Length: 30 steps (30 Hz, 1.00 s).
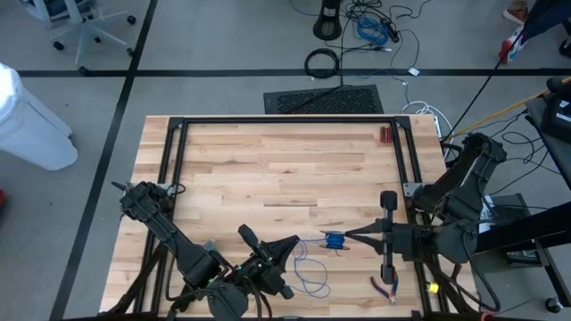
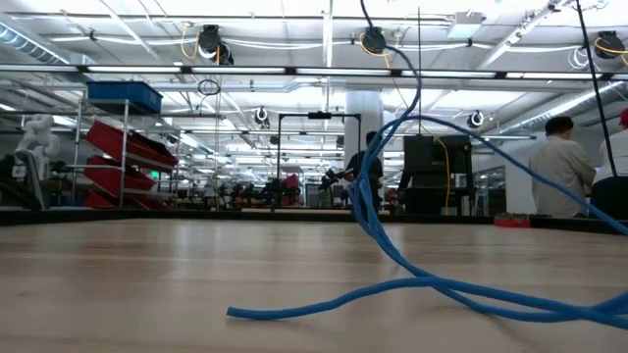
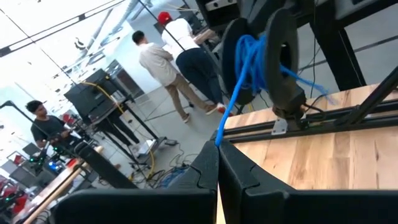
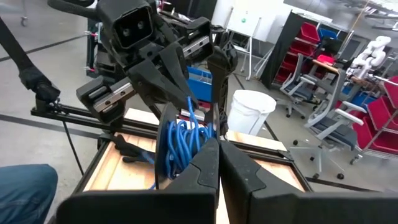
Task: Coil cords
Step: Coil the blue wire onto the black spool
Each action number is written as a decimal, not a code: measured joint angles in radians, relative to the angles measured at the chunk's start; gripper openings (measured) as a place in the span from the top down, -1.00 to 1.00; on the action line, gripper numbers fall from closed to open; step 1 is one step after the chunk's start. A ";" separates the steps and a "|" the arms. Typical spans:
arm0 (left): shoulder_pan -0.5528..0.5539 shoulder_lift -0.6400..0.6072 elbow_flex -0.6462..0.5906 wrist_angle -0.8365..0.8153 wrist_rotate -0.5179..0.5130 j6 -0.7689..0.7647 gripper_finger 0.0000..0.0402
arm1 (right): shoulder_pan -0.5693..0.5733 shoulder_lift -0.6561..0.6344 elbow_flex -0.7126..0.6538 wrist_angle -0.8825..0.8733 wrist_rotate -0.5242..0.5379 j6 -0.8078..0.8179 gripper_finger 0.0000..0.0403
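High view: a thin blue cord (image 1: pixel 312 267) is stretched between two closed grippers near the table's (image 1: pixel 268 169) front edge.

A small wound bundle of the cord is pinched by the right gripper (image 1: pixel 350 236), and a strand is pinched by the left gripper (image 1: pixel 293 242); loose loops lie on the table just beside them. For a neat coil, the strand is best kept taut and each turn laid beside the last. Both wrist views show the wound bundle (image 4: pixel 180 146) close; only the low view shows slack trailing flat (image 2: pixel 412 289). Red-handled pliers (image 1: pixel 386 287) lie near the right gripper.
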 joint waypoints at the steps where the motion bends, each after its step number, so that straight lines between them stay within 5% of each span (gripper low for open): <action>1: 0.001 0.000 0.000 0.000 0.000 -0.002 0.99 | 0.000 0.000 0.000 -0.001 0.000 0.000 1.00; 9: -0.004 0.000 0.000 0.006 0.168 -0.003 0.73 | 0.000 0.000 0.000 -0.001 0.002 0.002 1.00; 15: -0.004 0.000 0.000 0.026 0.183 -0.005 0.47 | 0.000 0.000 0.000 -0.001 0.002 0.003 1.00; 30: 0.022 0.001 0.000 0.029 0.378 -0.084 0.43 | 0.000 0.000 0.000 0.000 -0.006 -0.005 1.00</action>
